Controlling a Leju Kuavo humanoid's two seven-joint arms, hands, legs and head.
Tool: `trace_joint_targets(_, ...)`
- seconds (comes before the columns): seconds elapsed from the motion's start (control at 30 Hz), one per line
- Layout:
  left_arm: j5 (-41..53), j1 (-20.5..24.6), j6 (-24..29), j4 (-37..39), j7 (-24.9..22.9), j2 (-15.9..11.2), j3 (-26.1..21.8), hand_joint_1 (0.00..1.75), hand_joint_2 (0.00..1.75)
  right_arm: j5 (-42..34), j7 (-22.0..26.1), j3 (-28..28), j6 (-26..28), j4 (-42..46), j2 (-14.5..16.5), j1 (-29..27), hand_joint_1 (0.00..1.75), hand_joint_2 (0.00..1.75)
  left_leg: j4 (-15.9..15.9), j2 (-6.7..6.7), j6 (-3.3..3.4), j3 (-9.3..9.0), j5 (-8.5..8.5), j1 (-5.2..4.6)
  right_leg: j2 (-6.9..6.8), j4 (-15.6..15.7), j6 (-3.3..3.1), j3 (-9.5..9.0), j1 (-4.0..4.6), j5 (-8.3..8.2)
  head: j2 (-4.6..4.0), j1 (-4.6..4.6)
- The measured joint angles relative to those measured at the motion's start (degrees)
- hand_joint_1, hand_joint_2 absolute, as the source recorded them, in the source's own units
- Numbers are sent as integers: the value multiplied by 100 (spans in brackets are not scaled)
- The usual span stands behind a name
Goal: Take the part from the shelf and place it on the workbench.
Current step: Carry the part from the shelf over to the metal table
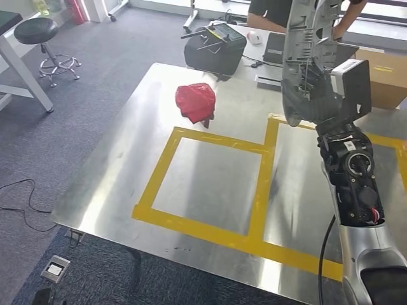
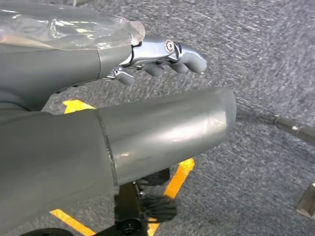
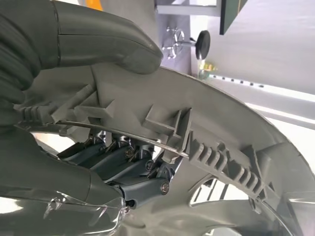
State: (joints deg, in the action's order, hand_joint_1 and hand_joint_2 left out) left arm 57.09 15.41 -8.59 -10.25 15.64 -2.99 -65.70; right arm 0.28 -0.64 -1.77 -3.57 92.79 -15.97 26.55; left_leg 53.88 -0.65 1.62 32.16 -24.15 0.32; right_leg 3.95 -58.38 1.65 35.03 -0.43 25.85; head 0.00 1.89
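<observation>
The part [image 1: 301, 51] is a long grey plastic moulding with ribs and clips along its inner face. My right hand [image 1: 314, 98] holds it upright above the far right of the metal workbench [image 1: 110, 171], clear of the surface. In the right wrist view the thumb [image 3: 108, 42] presses on the part [image 3: 215, 142] from one side and the fingers [image 3: 130, 167] wrap under its ribbed edge. My left hand [image 2: 85, 69] hangs over grey carpet, its fingers [image 2: 174, 51] stretched out with nothing in them.
Yellow tape [image 1: 211, 232] marks rectangles on the bench. A crumpled red bag-like thing [image 1: 195, 101] lies at the back of the bench, a black case [image 1: 214, 47] behind it. A person [image 1: 273, 13] stands beyond, a cardboard box [image 1: 384, 76] at right, a stool [image 1: 41, 32] far left.
</observation>
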Motion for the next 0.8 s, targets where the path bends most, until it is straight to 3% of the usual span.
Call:
trace_joint_targets(0.07, 1, -13, 0, -1, -1, 2, 0, 0, 0, 0, 2, 10, -3, 13, -8, -7, 175, 175, -2, 108, 30, 0, -3, -10, -265, -814, 32, 340, -9, 419, 0, 75)
trace_joint_targets(0.1, 2, -22, 0, -1, -2, 3, 0, 0, 0, 0, 2, 12, -3, 20, -8, -14, 175, 175, 1, 167, 33, -1, -8, -14, -315, -1182, 50, 493, -19, 561, 0, 96)
trace_joint_targets(0.13, 2, -28, 0, -1, -3, 5, 0, 0, 0, 0, 1, 14, -4, 23, -9, -21, 175, 175, 4, 222, 33, -2, -13, -16, -340, -1369, 66, 566, -28, 600, 0, 113)
trace_joint_targets(0.17, 2, -30, 0, -1, -4, 8, -1, 0, 0, 0, -3, 16, -4, 25, -9, -26, 175, 175, 10, 274, 27, -4, -20, -16, -358, -1312, 75, 523, -37, 520, 0, 132)
trace_joint_targets(0.27, 2, -28, 0, -1, -4, 15, -1, 0, 0, 1, -5, 27, -3, 37, -20, -25, 175, 175, 48, 413, -24, -21, -64, -32, -567, -103, 63, -97, -24, -10, 0, 205)
trace_joint_targets(0.33, 2, -25, 0, -1, -5, 12, 0, 0, 0, 1, -3, 39, -2, 51, -26, -21, 175, 175, 74, 493, -66, -22, -87, -58, -657, 349, 14, -302, 17, -124, 0, 216)
trace_joint_targets(0.4, 2, -22, 0, -1, -7, 10, 0, 0, 0, 1, -4, 61, 2, 58, -28, -32, 175, 175, 80, 574, -107, -27, -95, -68, -554, 361, -47, -288, 29, -135, 0, 188)
trace_joint_targets(0.47, -3, -12, 0, -1, -8, 10, 0, 0, 0, 0, -5, 87, 3, 71, -32, -49, 175, 175, 193, 473, -174, 11, -197, -47, -461, 384, -107, -292, 4, -163, 0, 162)
trace_joint_targets(0.53, -13, -18, 2, -1, -8, 10, 0, 0, 0, 2, -4, 100, 3, 85, -34, -55, 175, 175, 750, 226, -231, 260, -525, -23, -381, 405, -164, -291, -21, -190, 0, 105)
trace_joint_targets(0.6, -20, -49, 8, -1, -7, 8, 0, 0, 0, 3, -4, 101, 2, 88, -34, -58, 175, 175, 1593, 114, -254, 668, -885, -18, -282, 403, -192, -272, -21, -200, 0, 31)
trace_joint_targets(0.63, -21, -64, 11, -1, -5, 8, 0, 0, 0, 5, -5, 101, 2, 88, -34, -63, 175, 175, 1852, 105, -258, 803, -943, -16, -223, 403, -195, -267, -20, -203, 0, 6)
trace_joint_targets(0.67, -21, -73, 13, -1, -3, 10, 0, 0, 0, 7, -5, 102, 1, 88, -34, -68, 175, 175, 1879, 101, -254, 831, -881, -11, -159, 401, -196, -266, -20, -204, 0, -15)
trace_joint_targets(0.73, -17, -73, 13, -1, 1, 7, 0, 0, 0, 11, -6, 103, 1, 89, -36, -75, 175, 175, 1253, 45, -224, 556, -482, 4, -34, 395, -193, -272, -20, -205, 0, -47)
trace_joint_targets(0.8, -12, -65, 13, -1, 3, -9, 0, 0, 0, 11, -5, 108, 1, 91, -37, -76, 175, 175, 446, -146, -187, 185, -150, 19, 83, 379, -166, -255, -10, -206, 0, -66)
